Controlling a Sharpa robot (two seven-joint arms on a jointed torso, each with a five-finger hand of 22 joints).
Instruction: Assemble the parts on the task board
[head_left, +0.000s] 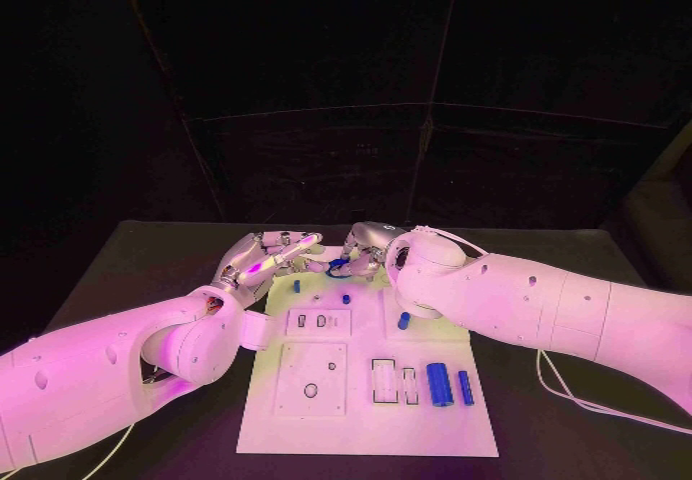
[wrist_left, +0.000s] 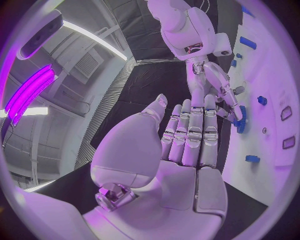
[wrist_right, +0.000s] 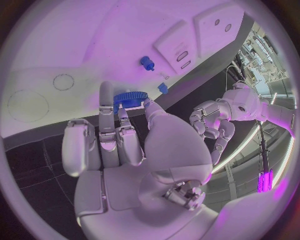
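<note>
Blue gear (wrist_right: 130, 97) pinched in right hand (wrist_right: 125, 145) fingers at twelve o'clock edge of task board (head_left: 368, 420); left hand (head_left: 264, 258) alongside, fingers apart, empty. Best lowered level, squarely over its seat.

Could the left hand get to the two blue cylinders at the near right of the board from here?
Probably not easily: the blue cylinders lie across the task board from the left hand, in front of the right arm.
</note>
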